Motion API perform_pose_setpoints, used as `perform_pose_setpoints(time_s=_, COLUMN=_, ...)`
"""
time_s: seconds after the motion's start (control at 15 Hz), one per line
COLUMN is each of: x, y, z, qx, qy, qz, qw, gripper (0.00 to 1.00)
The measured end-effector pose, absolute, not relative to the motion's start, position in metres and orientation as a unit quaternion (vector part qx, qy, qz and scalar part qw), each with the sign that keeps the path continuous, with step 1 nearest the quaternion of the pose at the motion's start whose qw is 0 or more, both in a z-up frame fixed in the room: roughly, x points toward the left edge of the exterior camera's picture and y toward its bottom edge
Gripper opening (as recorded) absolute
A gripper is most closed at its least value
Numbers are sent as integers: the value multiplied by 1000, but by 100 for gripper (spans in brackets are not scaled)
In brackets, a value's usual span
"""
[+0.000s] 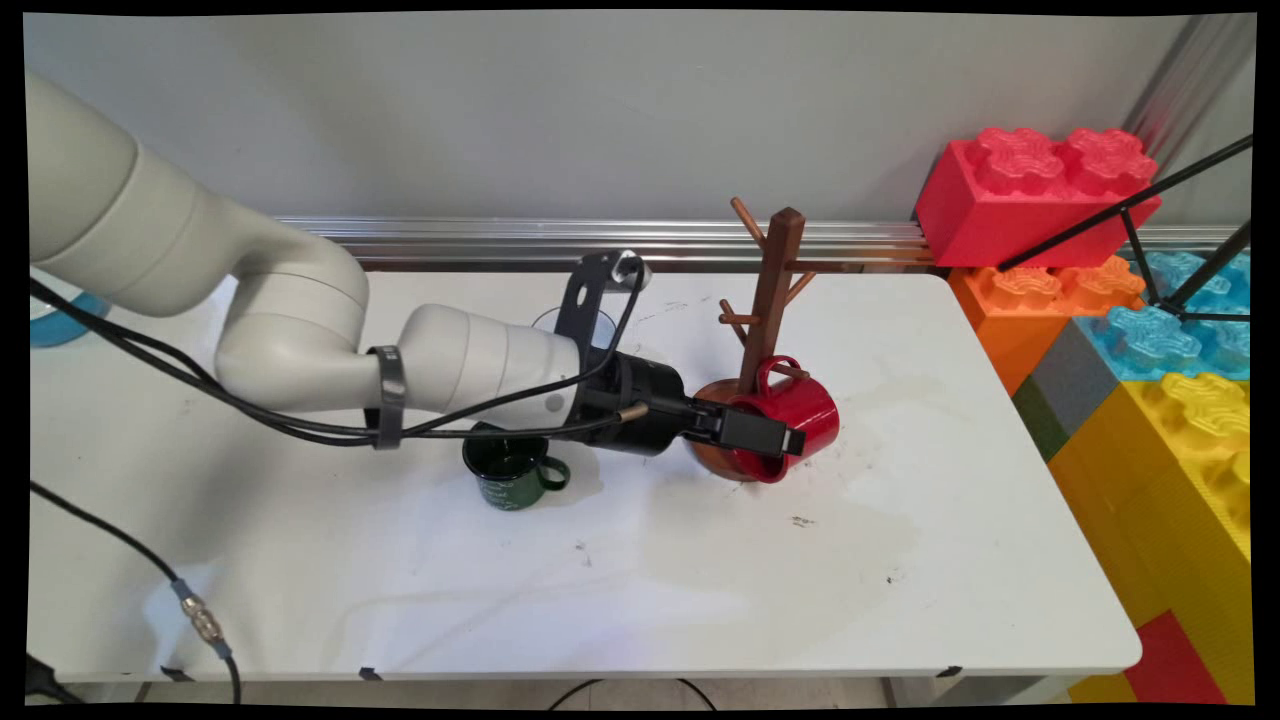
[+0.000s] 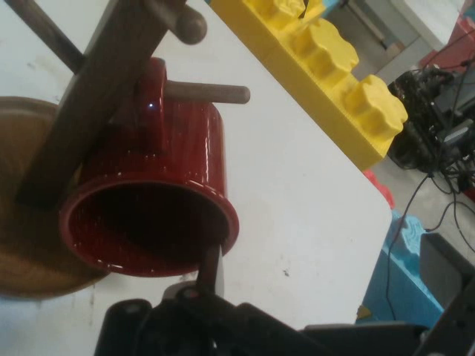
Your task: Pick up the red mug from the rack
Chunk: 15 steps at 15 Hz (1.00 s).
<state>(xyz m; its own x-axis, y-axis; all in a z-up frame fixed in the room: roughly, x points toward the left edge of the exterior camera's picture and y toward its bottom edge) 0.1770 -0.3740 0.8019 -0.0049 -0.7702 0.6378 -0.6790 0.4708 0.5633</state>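
Right now I have the black two-finger end effector (image 1: 775,440) open at the rim of the glossy red ceramic mug (image 1: 792,412), its handle hooked on a low peg of the brown wooden mug tree (image 1: 772,290), with the dark green enamel mug (image 1: 508,472) standing apart on the white tabletop (image 1: 700,580).

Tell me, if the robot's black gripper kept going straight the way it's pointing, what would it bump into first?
The red mug. The gripper is already at the mug's rim, one finger against it, and the mug hangs on a peg of the wooden mug tree. Beyond it looks like bare table.

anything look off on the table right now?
Yes: the red mug lies tipped on its side, handle hooked on a low peg of the wooden mug tree, mouth toward the gripper, whose finger sits at the rim. The green mug stands upright.
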Motion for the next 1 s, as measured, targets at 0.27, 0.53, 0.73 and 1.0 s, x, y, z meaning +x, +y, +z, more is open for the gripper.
perform_pose_setpoints(time_s=0.27, x=170, y=-377, z=797, qx=515, qy=-706, qz=-47, qw=483, gripper=100)
perform_pose_setpoints(time_s=0.53, x=164, y=-382, z=791, qx=521, qy=-704, qz=-47, qw=480, gripper=100)
perform_pose_setpoints(time_s=0.73, x=158, y=-389, z=786, qx=526, qy=-701, qz=-46, qw=479, gripper=100)
perform_pose_setpoints(time_s=1.0, x=152, y=-395, z=782, qx=530, qy=-697, qz=-46, qw=480, gripper=100)
